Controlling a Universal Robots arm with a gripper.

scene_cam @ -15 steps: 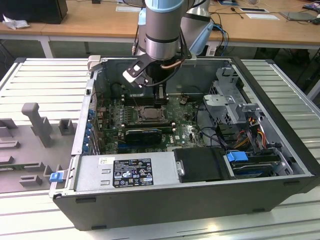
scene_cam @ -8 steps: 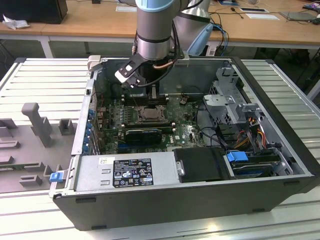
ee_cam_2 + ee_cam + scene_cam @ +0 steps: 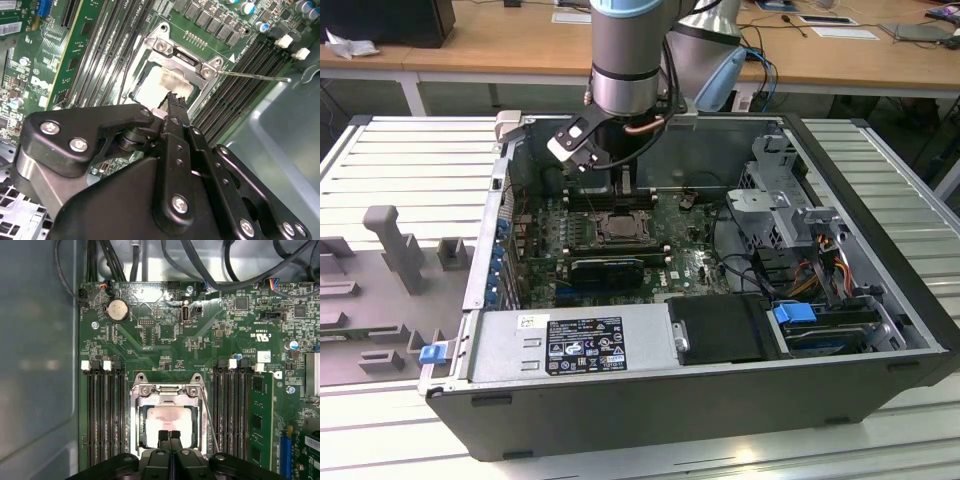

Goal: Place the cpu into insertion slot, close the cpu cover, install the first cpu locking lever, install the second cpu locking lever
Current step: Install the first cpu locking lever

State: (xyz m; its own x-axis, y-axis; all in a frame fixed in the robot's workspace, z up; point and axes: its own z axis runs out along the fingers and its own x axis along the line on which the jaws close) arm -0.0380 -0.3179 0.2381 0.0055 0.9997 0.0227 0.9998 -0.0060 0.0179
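**Table and case.** In the exterior view an open computer case (image 3: 720,400) lies on a slatted metal table (image 3: 410,140). The arm (image 3: 630,60) reaches down into the case near its far wall.

**Circuit board.** The green circuit board (image 3: 165,347) lies on the case floor. The first wrist view shows it square-on, with banks of long black memory slots (image 3: 104,410) on either side of the socket.

**Gripper.** In both wrist views the gripper (image 3: 169,434) (image 3: 174,100) has its fingers pressed together with nothing between them. Its tip is over one edge of the socket. Whether it touches cannot be told.

**Insertion slot.** The insertion slot (image 3: 141,432) sits midway between the two memory banks.

**Cover.** The cover (image 3: 167,390) (image 3: 186,64) lies down over the slot and frames the chip.

**Cpu.** The cpu (image 3: 169,418) (image 3: 159,85) is seated in the slot, its pale face showing through the cover's cut-out.

**Lever.** In the first wrist view, a thin wire lever (image 3: 210,415) runs along one side of the socket. The second wrist view alone shows its free end (image 3: 255,77) reaching out over the adjacent memory slots.
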